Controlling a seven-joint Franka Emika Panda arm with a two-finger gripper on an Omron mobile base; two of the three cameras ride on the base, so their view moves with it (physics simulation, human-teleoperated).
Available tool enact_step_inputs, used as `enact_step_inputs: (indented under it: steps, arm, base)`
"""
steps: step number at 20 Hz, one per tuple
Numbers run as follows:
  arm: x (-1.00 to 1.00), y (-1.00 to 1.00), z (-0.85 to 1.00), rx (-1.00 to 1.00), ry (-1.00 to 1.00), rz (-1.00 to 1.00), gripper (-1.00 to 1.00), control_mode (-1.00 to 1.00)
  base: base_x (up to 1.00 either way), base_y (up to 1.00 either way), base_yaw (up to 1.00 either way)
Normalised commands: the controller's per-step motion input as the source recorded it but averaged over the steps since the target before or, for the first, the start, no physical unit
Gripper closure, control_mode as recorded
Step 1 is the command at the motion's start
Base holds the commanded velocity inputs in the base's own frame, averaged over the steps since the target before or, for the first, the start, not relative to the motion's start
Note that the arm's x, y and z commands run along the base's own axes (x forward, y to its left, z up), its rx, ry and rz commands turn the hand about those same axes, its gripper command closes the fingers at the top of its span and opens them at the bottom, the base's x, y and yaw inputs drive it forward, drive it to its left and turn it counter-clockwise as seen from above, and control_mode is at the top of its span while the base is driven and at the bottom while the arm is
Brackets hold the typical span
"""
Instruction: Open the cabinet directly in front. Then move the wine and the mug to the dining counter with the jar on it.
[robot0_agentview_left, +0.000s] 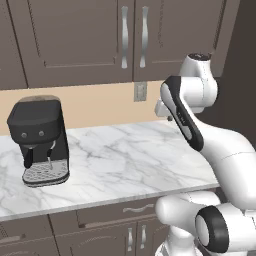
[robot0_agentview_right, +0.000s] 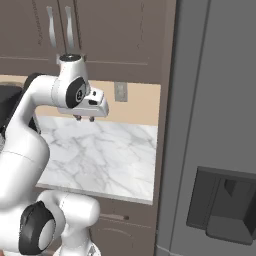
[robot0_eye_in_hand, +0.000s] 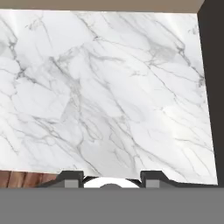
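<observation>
cabinet (robot0_agentview_left: 80, 40): dark brown upper wall unit with two panelled doors, both shut; in the left base view it fills the top from 10 to 1 o'clock, and in the right base view it sits at 11 to 12 o'clock.
handles (robot0_agentview_left: 134, 37): two long curved silver bars, upright, side by side where the doors meet, near 12 o'clock in the left base view.
wall: a tan strip runs under the cabinet, with a small grey outlet plate (robot0_agentview_left: 140, 91) fixed on it just below the handles.
bench (robot0_agentview_left: 125, 160): white marble top with grey veins, lying beneath the cabinet over dark brown lower doors and a drawer with short handles.
coffee machine (robot0_agentview_left: 39, 140): black, upright on the bench at 9 o'clock in the left base view, well apart from the arm.
arm: white with dark joints, rising from 5 o'clock in the left base view and bent over the right part of the bench.
claw (robot0_agentview_right: 84, 119): pointing down above the marble, touching nothing; its two dark fingertips (robot0_eye_in_hand: 70, 179) stand apart in the hand view, with bare marble beyond them and nothing between.
fridge (robot0_agentview_right: 215, 125): tall grey front with a dark dispenser recess, from 1 to 5 o'clock in the right base view, just beside the bench end.
</observation>
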Motion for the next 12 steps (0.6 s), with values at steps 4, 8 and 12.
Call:
enact_step_inputs:
  steps: [4,8,12]
  arm:
    - [-0.30,-0.01,-0.01,0.00,-0.06,0.00,-1.00,-1.00]
    - [-0.54,0.29,0.11,0.08,-0.48,0.02,-1.00,-1.00]
    - [-0.78,0.33,0.42,0.14,-0.67,0.06,-1.00,-1.00]
  base:
    - [0.00,0.00,0.00]
    - [0.00,0.00,0.00]
    - [0.00,0.00,0.00]
